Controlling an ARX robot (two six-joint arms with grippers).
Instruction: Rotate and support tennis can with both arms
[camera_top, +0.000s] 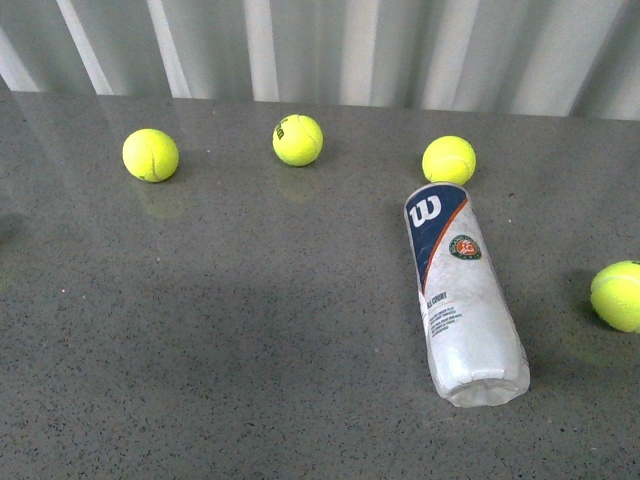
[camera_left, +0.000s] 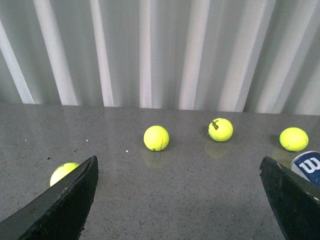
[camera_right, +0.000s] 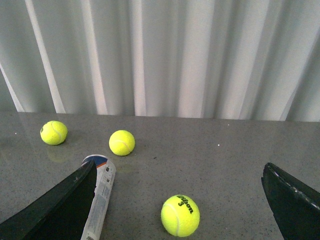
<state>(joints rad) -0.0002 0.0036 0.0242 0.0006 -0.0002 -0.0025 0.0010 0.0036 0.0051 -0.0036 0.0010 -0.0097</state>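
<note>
The tennis can (camera_top: 460, 295) lies on its side on the grey table, right of centre, its navy end with the white W pointing away and its closed end toward me. Neither arm shows in the front view. In the left wrist view the left gripper (camera_left: 180, 200) is open and empty above bare table; the can's navy W end (camera_left: 308, 166) peeks in at one edge. In the right wrist view the right gripper (camera_right: 180, 205) is open and empty; the can (camera_right: 99, 192) lies beside one finger (camera_right: 60, 207), and a tennis ball (camera_right: 180, 215) lies between the fingers.
Three tennis balls (camera_top: 150, 155), (camera_top: 298, 139), (camera_top: 449, 160) lie in a row toward the back of the table (camera_top: 250, 350). Another ball (camera_top: 620, 296) lies at the right edge. A corrugated white wall (camera_top: 330, 45) stands behind.
</note>
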